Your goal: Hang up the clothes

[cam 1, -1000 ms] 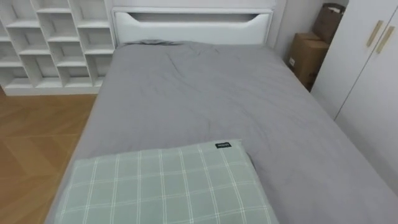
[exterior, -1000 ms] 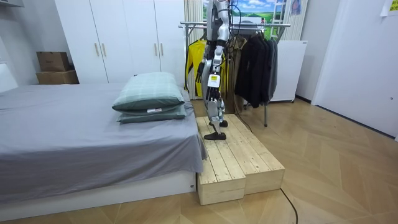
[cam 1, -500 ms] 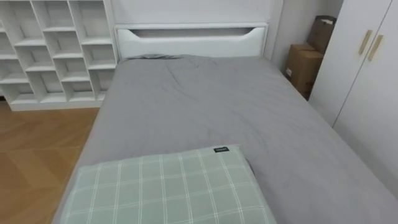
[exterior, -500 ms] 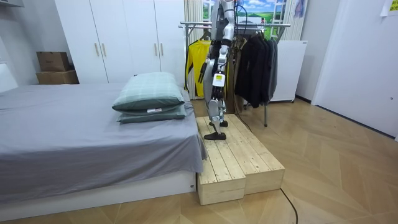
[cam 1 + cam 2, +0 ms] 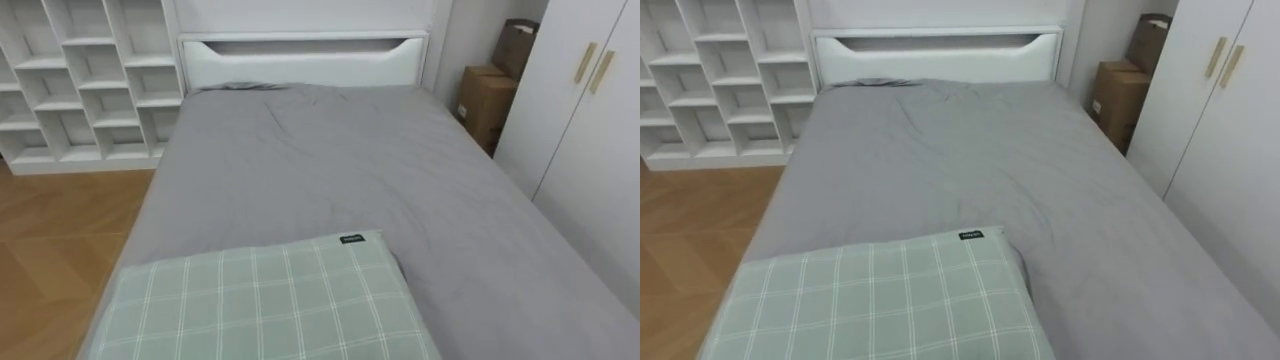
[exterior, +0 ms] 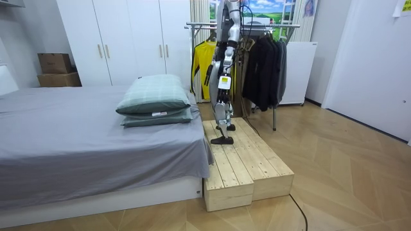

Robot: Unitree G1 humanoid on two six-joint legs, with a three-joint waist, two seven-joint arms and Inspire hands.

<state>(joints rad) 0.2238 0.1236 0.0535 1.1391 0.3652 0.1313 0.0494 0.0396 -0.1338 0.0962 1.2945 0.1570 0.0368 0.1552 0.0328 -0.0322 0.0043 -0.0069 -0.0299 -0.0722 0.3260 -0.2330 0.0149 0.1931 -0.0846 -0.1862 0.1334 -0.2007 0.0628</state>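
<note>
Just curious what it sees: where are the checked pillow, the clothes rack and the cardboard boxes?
checked pillow (image 5: pixel 260 305), left eye view, middle of its top.
clothes rack (image 6: pixel 286 25), room view, top rail.
cardboard boxes (image 5: pixel 484 100), left eye view, lower box's side.

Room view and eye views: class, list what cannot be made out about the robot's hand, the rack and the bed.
Left hand: room view, too small to read its state.
Rack: room view, the robot hides its middle, so what hangs there is unknown.
Pillow: left eye view, cut off by the lower edge.
Grey bundle at the headboard: left eye view, too small to tell what it is.
</note>
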